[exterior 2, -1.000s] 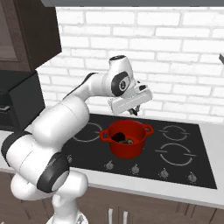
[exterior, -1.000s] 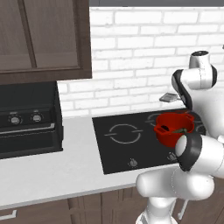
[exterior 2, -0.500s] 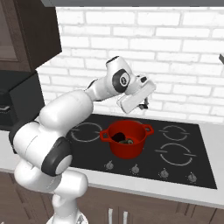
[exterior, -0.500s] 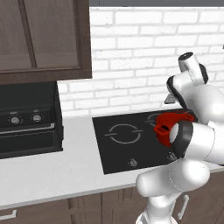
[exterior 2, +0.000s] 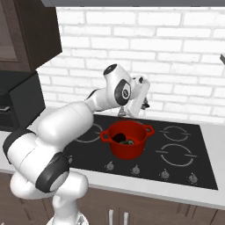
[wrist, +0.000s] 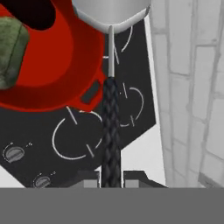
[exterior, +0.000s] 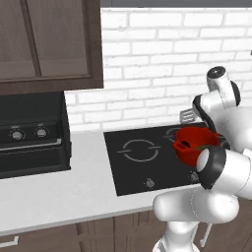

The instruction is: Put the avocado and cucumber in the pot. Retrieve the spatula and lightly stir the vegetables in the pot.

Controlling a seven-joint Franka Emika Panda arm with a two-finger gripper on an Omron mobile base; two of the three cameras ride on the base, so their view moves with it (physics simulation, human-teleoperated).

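the black cooktop [exterior 2: 184, 165] lies flush in the pale counter [exterior: 59, 197] under a white brick wall [exterior 2: 176, 48]. the red pot [exterior 2: 127, 139] stands in the middle of the cooktop in the right base view, with the dark avocado [exterior 2: 118, 138] and the green cucumber [wrist: 11, 52] inside it. the gripper [exterior 2: 141, 104] hangs above and just behind the pot's far rim, shut on the spatula [wrist: 110, 92]; its black handle runs out from between the fingertips and its silver head [exterior: 187, 116] reaches over the pot's rim.

base views flank pot [exterior 2: 127, 139], hand view close above
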